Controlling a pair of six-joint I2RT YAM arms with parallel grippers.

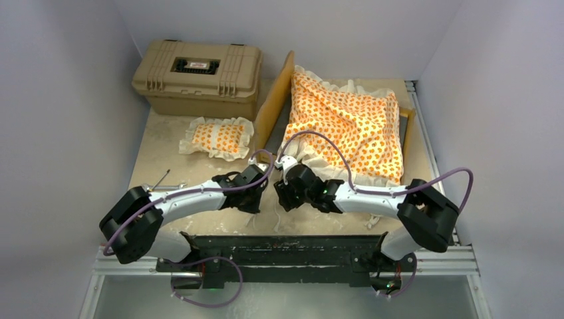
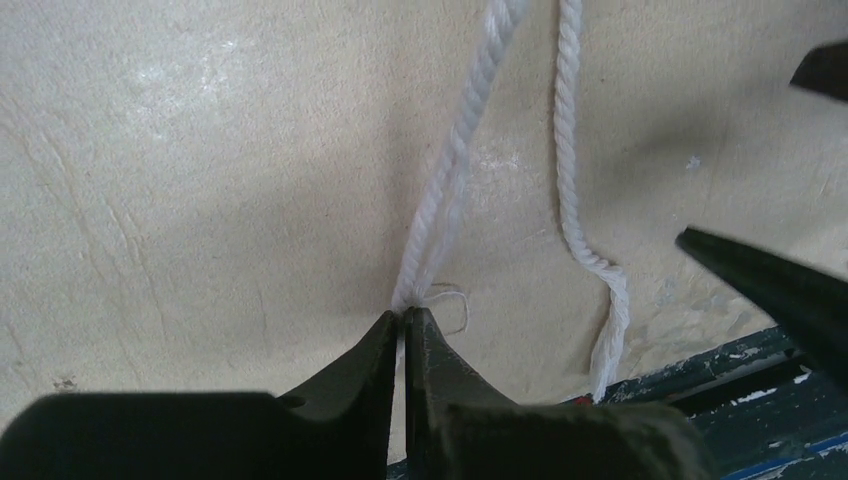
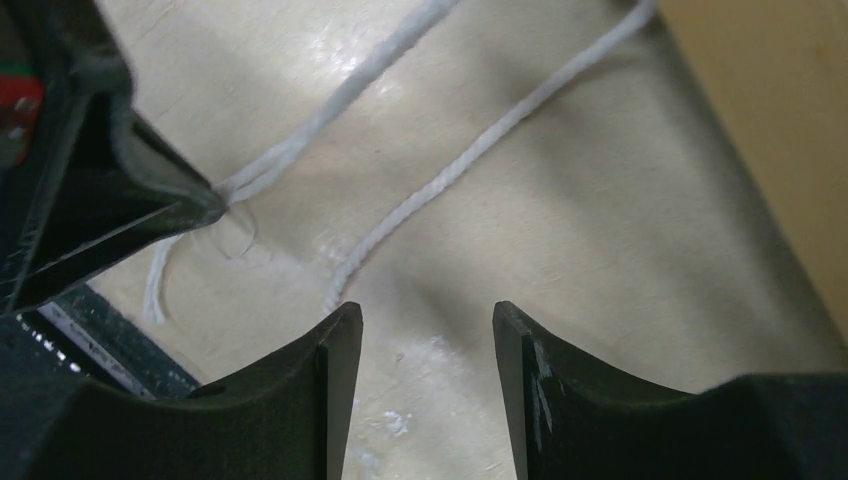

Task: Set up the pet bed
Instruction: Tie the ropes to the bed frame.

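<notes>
The light-wood bed frame [image 1: 276, 100] stands at the back right, with the orange-patterned mattress cushion [image 1: 346, 123] lying crumpled over it. The matching pillow [image 1: 216, 137] lies on the table to the frame's left. Two white tie cords trail from the cushion's near edge onto the table. My left gripper [image 2: 405, 315] is shut on the end of one white cord [image 2: 450, 170], low over the table. The other cord [image 2: 572, 180] lies loose beside it. My right gripper [image 3: 428, 315] is open and empty, with the loose cord's end [image 3: 345, 280] just beyond its left fingertip.
The tan plastic hard case [image 1: 196, 76] stands at the back left. The frame's wooden side [image 3: 780, 100] is close behind my right gripper. The black base rail [image 1: 286, 249] runs along the table's near edge. Both grippers [image 1: 273, 193] nearly meet.
</notes>
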